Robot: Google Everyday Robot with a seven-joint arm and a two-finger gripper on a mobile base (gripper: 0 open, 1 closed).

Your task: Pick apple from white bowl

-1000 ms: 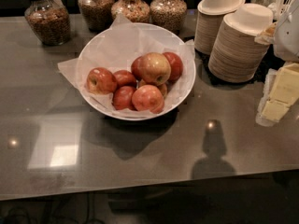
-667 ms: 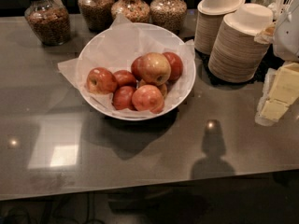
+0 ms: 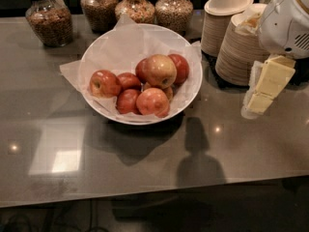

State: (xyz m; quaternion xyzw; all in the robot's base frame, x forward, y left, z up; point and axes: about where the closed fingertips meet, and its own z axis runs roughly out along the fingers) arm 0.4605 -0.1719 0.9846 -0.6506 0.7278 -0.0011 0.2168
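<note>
Break-room counter (image 3: 145, 170): snack jars (image 3: 136, 7), stacked bowls (image 3: 237, 57); end effector (image 3: 261, 96) far right.

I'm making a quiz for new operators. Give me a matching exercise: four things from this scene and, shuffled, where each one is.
Things:
1. red apple with the pale stem dimple
2. yellowish-red apple
3. claw
4. glass jars

Places:
A. along the far edge of the table
B. on top of the pile in the white bowl
C. right of the bowl, in front of the stacked paper bowls
D. at the bowl's left side

Pairs: 1-D, 2-B, 3-C, 4-A
</note>
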